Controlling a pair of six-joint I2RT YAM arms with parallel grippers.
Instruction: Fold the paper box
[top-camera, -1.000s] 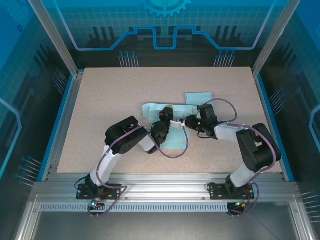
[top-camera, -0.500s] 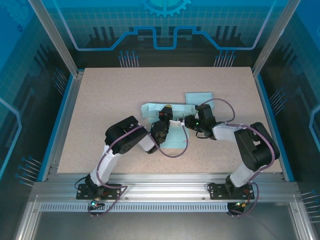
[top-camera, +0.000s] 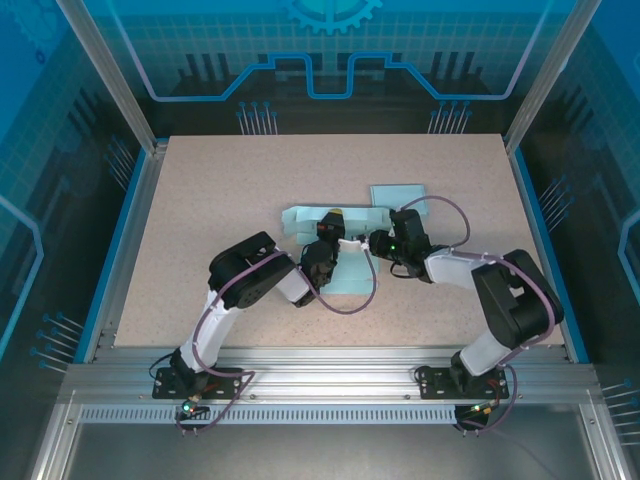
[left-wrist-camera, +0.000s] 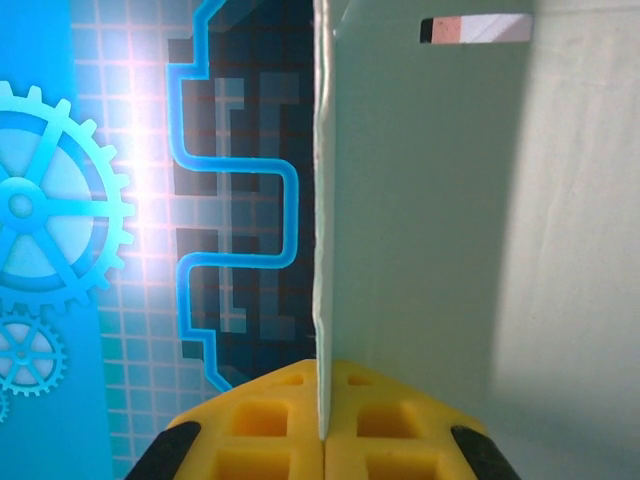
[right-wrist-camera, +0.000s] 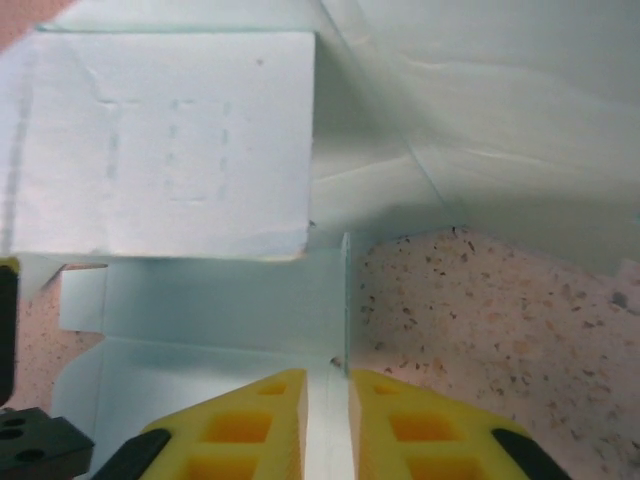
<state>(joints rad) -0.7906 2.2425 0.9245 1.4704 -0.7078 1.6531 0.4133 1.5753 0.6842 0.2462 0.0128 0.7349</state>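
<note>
Paper box (top-camera: 350, 270) under looping purple cable (top-camera: 375, 290)

Paper box (right-wrist-camera: 160, 140) cropped at every edge of the right wrist view

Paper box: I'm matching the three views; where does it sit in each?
Top external: paper box centred on the speckled table.
Left wrist: upright panel, right half, pinched by left claw.
Right wrist: flaps across top; edge inside right claw.
Shared landmark: that table, lower right in right wrist.

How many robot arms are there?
2. The left arm stands at the near left, the right arm at the near right; both bend in to the paper box in the middle.
</note>
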